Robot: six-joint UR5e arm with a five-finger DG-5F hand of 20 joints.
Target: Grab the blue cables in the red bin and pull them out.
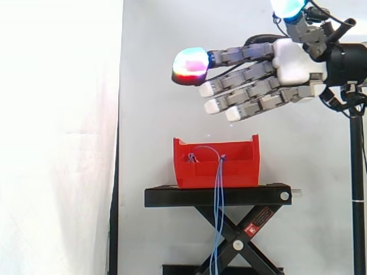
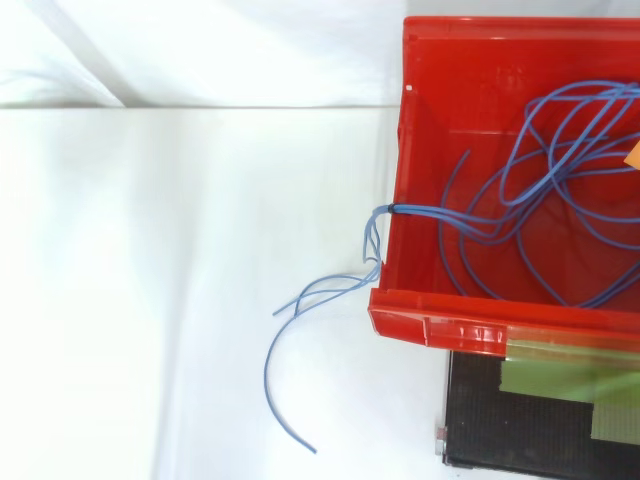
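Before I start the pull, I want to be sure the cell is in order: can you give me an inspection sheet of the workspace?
Surface: black stand, level, carrying the red bin.
Job's things: blue cables looped inside the bin.
Clutter: nothing seen.
Hand: hand hovers above the bin, fingers straight, holding nothing.
Cables: several blue strands cross the bin's wall and hang down past the stand.
Surroundings: white curtain behind.

The red bin [image 1: 241, 172] stands open-topped, blue cables [image 1: 218, 183] overhanging one side.
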